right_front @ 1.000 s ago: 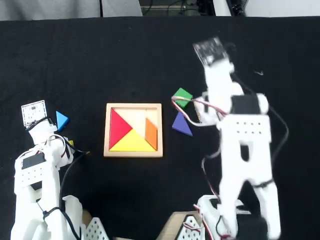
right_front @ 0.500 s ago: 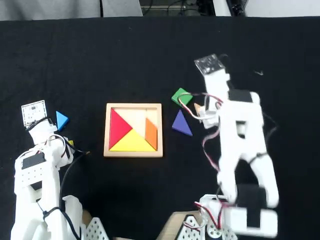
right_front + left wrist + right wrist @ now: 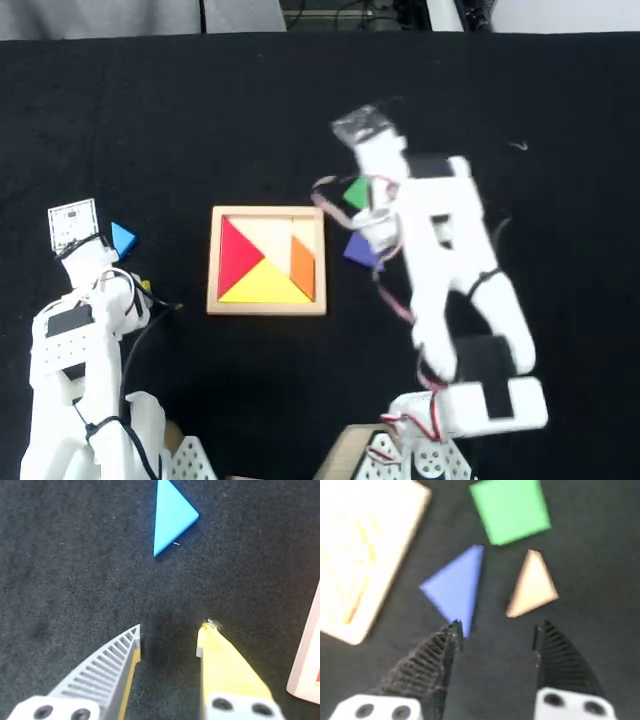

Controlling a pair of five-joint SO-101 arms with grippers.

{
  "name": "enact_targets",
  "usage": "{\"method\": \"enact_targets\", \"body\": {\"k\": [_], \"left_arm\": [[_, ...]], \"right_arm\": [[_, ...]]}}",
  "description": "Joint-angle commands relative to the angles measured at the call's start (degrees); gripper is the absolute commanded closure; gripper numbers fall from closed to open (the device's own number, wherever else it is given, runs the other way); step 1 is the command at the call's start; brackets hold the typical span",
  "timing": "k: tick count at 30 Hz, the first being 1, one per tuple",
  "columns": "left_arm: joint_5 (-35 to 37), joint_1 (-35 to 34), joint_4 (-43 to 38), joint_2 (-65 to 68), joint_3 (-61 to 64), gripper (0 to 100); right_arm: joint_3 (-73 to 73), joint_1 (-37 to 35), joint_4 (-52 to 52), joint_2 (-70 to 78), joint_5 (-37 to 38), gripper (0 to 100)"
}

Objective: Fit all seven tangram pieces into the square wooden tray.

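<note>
Beige triangle [image 3: 532, 587], right wrist view, beside purple triangle [image 3: 455, 587].

Tray [image 3: 267, 310] holds red triangle [image 3: 238, 255], yellow triangle [image 3: 265, 286], orange piece [image 3: 302, 262]; green square [image 3: 355, 192] lies outside.

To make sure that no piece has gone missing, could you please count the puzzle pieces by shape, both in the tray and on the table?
Triangles: 5 (red triangle, yellow triangle, dark blue triangle, tan triangle, light blue triangle)
Squares: 1 (green square)
Slanted four-sided pieces: 1 (orange piece)
Total: 7
</note>
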Motion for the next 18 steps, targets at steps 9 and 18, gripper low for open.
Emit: {"method": "enact_targets", "body": {"k": [9, 18], "left_arm": [[0.18, 0.84, -0.88, -1.14, 0.22, 81], [0.18, 0.84, -0.88, -1.14, 0.22, 81]], "right_arm": [[7.87, -7.21, -12.13, 2.42, -3.16, 76.0], [4.09, -8.18, -12.48, 11.30, -3.25, 76.1]]}}
